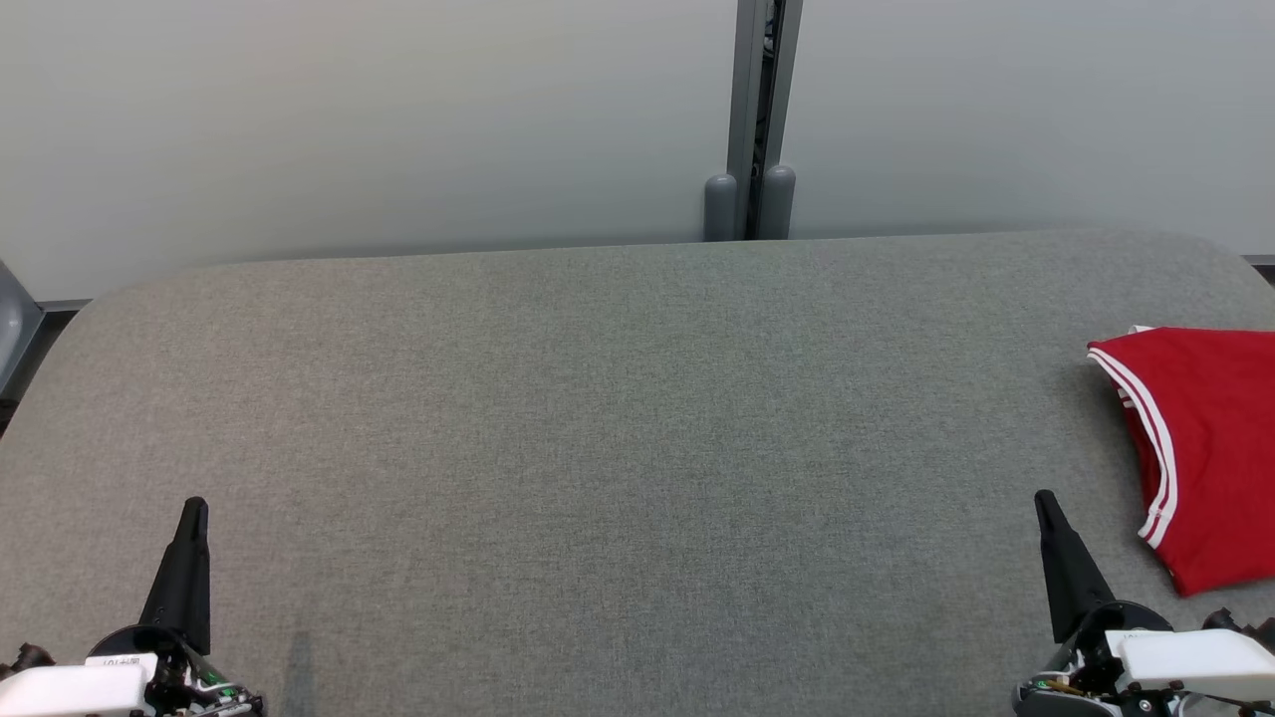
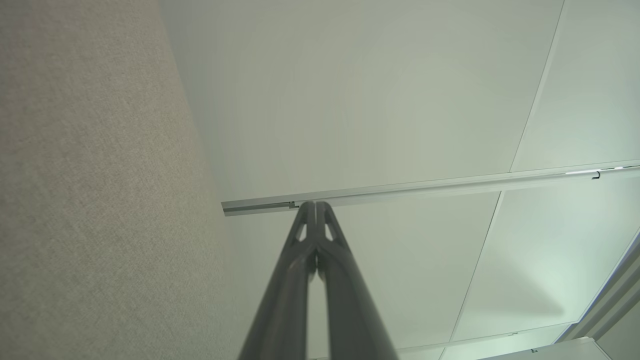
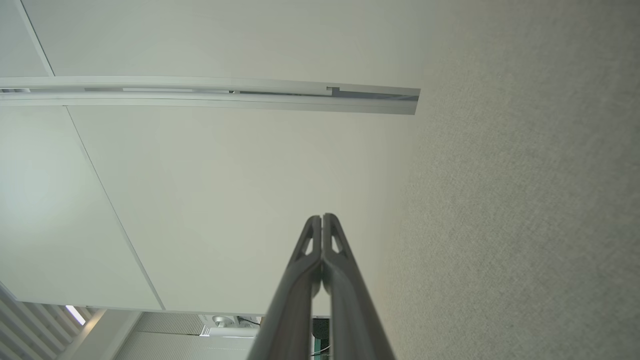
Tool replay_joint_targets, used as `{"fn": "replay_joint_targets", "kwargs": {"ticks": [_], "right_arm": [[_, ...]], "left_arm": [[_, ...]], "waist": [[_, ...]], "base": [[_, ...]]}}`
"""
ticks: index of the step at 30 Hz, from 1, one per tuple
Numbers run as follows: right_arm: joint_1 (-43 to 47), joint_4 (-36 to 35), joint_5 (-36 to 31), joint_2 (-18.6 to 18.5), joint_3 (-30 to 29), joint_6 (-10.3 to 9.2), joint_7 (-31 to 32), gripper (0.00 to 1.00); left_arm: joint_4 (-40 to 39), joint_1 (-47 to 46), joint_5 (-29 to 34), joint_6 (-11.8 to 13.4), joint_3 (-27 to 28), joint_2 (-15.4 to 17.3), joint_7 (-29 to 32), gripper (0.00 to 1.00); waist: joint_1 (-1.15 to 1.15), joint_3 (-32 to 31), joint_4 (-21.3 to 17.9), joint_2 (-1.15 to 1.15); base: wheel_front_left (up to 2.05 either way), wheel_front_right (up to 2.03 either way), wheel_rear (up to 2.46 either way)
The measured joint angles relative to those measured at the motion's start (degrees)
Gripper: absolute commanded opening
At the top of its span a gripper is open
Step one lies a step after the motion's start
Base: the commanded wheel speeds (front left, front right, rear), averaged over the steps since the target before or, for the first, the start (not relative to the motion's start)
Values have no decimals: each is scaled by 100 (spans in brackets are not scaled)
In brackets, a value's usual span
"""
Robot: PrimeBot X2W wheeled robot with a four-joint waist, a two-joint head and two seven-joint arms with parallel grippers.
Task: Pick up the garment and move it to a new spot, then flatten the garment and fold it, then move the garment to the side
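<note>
Grey table (image 1: 598,418); red garment (image 1: 1210,448) cut off at right edge.

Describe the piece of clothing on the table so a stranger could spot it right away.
Start with the wide grey fabric-covered table in front of the pale wall. At its right end, just past the robot's right hand, lies the garment, partly cut off by the picture's edge. It is bright red with white striped trim, against plain grey all around.
</note>
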Motion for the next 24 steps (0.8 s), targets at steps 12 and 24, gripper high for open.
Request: {"fn": "replay_joint_targets", "kwargs": {"ticks": [12, 24], "right_arm": [[0, 0, -4, 2, -5, 0, 0, 0], [0, 1, -5, 4, -9, 0, 1, 0]], "left_arm": [[1, -2, 1, 0, 10, -7, 16, 0], [1, -3, 19, 0, 19, -15, 19, 0]], "waist": [[0, 0, 0, 0], [0, 0, 0, 0]], "base": [[0, 0, 0], [0, 0, 0]]}}
